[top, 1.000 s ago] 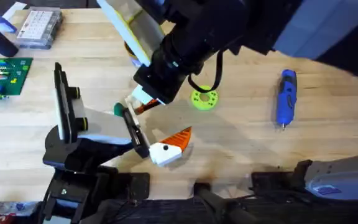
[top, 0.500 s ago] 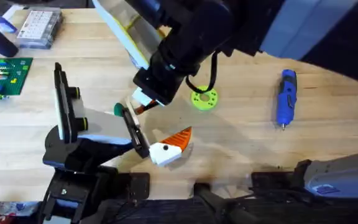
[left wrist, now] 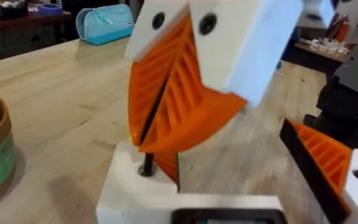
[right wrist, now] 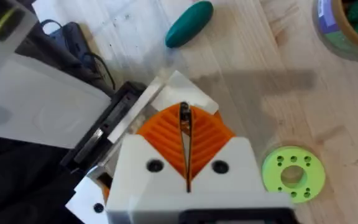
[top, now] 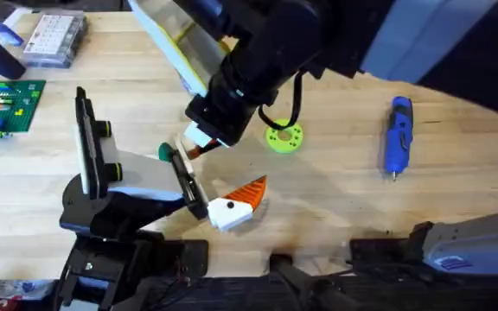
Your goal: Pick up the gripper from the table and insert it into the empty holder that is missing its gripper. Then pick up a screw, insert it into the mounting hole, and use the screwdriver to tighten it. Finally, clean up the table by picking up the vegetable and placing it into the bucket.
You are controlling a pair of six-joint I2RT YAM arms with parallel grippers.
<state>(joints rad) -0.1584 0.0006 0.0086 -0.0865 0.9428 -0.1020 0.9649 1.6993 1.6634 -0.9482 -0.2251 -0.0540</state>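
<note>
The right pincer is closed, its orange pads pinching a small dark screw, just above the holder. The left pincer is closed too, pads together on nothing visible. The gripper is held above the tabletop near the holder's bracket; the screwdriver is well apart from the holder.

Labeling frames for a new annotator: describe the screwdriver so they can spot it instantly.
In the overhead view, look at the wooden table, right-hand side, away from the black stand on the left. The screwdriver lies there alone. It is a slim blue pen-shaped tool with a short metal tip pointing toward the arm bases, unlike the round lime-green disc nearer the middle.
</note>
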